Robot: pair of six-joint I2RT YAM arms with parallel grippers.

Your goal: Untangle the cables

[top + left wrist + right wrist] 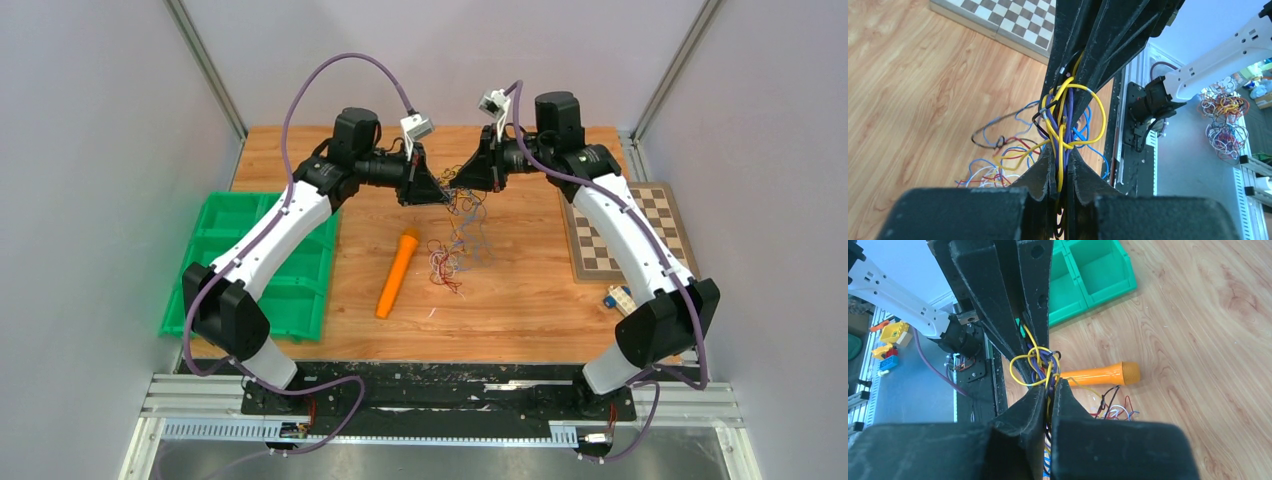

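Observation:
The cables (462, 235) are a tangle of thin yellow, purple, blue, red and white wires. The top of the tangle is held up above the table's middle, and the rest hangs down to a loose heap (445, 268) on the wood. My left gripper (445, 191) and right gripper (464, 181) meet tip to tip at the knot. In the left wrist view the left gripper (1062, 162) is shut on yellow and purple strands (1064, 117). In the right wrist view the right gripper (1049, 389) is shut on the same bundle (1038, 362).
An orange toy microphone (398, 272) lies on the table just left of the hanging wires. A green bin (225, 235) stands at the left edge and a chessboard (640, 215) at the right. Toy bricks (618, 297) sit by the right arm.

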